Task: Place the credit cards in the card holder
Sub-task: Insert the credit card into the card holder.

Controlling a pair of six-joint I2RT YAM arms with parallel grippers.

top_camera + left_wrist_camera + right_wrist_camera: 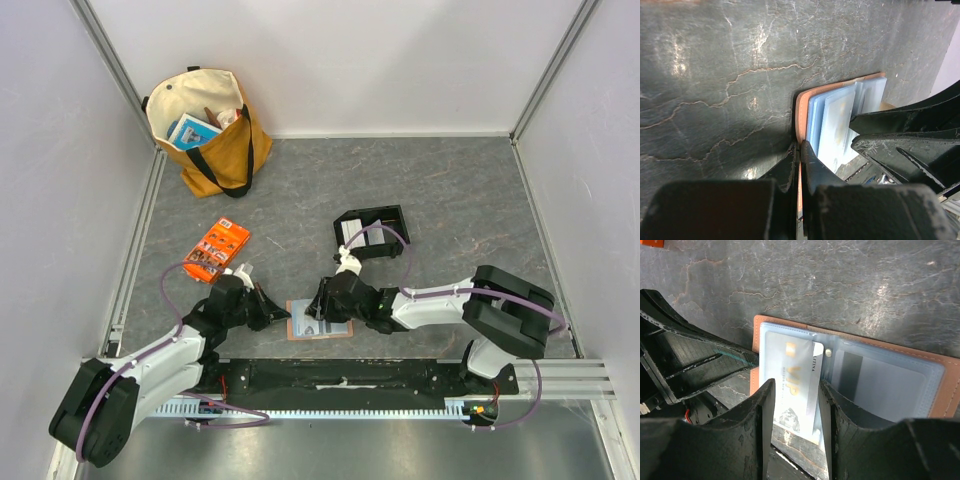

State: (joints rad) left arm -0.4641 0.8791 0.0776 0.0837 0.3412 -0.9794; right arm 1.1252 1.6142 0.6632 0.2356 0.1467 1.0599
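Observation:
The card holder (322, 331) lies open on the table, tan-brown with a light-blue slotted inner face (880, 377). My left gripper (280, 314) is shut on its left tan edge (802, 107), its jaws (801, 145) pinching the rim. My right gripper (323, 304) is over the holder, its fingers (796, 382) part open at a white credit card (792, 375) printed "VIP". The card's far end sits in the holder's left slot. A second card edge (817, 360) shows just behind it. The right fingers also show in the left wrist view (900, 145).
A black two-compartment tray (384, 222) with a pale card in it (349, 232) stands behind the holder. An orange printed packet (217, 249) lies at the left. A tan tote bag (210, 135) stands at the back left. Walls enclose the table.

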